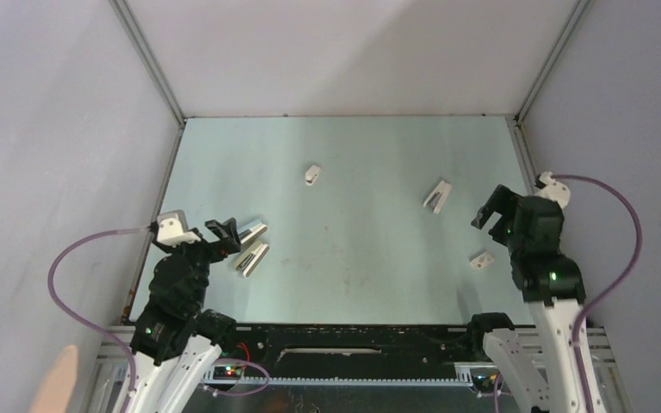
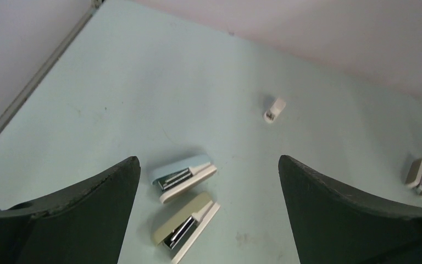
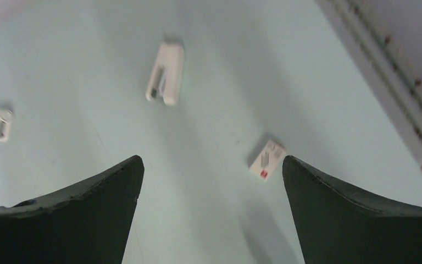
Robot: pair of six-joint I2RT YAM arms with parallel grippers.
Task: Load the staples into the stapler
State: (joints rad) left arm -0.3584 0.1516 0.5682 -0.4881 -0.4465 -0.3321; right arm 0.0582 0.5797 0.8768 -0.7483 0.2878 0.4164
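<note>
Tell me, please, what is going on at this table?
Nothing is being handled yet. Both arms hover with jaws open and empty: the left gripper by a pale blue stapler and a beige stapler, the right gripper near the slim white stapler and a small white box with a red mark. Loading has not begun.

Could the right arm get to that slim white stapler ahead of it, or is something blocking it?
Probably yes. The right gripper is open and faces the stapler, with only bare table between them; the little white box lies off to one side.
</note>
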